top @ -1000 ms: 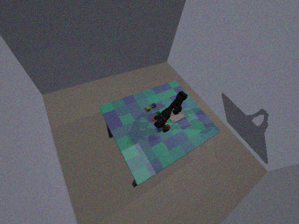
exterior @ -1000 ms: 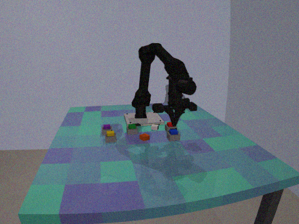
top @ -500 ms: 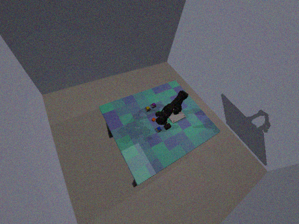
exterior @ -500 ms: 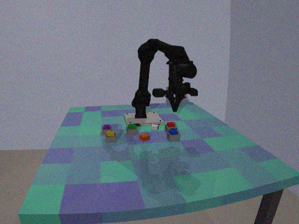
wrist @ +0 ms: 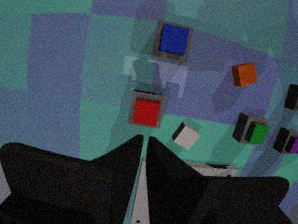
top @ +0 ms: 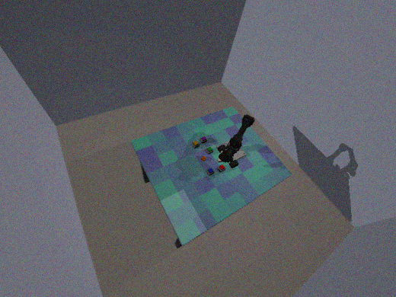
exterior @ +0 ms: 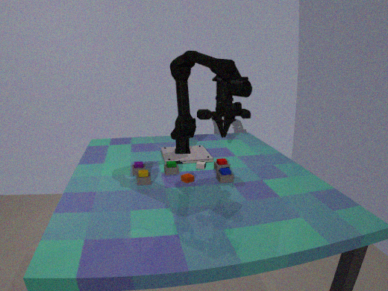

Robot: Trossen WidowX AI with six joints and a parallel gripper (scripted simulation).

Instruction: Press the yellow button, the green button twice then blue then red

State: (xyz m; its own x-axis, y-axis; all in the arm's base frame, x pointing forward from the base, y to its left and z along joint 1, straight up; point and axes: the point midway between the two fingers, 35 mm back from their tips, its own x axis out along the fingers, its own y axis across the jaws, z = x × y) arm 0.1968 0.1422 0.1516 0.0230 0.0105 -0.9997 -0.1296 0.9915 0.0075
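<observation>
Closed with its fingers pressed together on nothing, the end effector [top: 227, 155] in the top view sat over the checkered table [top: 183, 213], just beside the arm's white base plate [top: 240, 155]. Taking that plate as the landmark, the red button [top: 221, 167] lay just in front of it, with the blue button [top: 210, 171] beyond the red one. The green button [top: 209, 149] sat to the plate's left, the yellow button [top: 196, 144] and a purple button [top: 203, 139] farther off still. An orange block [top: 203, 158] lay between the green and blue buttons.

From the exterior view, the end effector [exterior: 223, 133] hung well above the table [exterior: 112, 257], pointing down, touching no button. Relative to the base plate [exterior: 186, 154], the red button [exterior: 221, 162] and blue button [exterior: 224, 171] stood to its right, the green button [exterior: 171, 165] just in front of it, and the purple button [exterior: 138, 165] and yellow button [exterior: 143, 173] to its left. The orange block [exterior: 187, 177] and a small white block [exterior: 201, 165] lay in front of the plate.

Through the wrist view, the end effector [wrist: 144, 145] showed only a thin slit between its dark fingers. The red button [wrist: 147, 111] sat directly past the tips, apart from them, with the blue button [wrist: 174, 39] farther on. The white block [wrist: 186, 136], orange block [wrist: 245, 74] and green button [wrist: 258, 132] lay to the right of the red button.
</observation>
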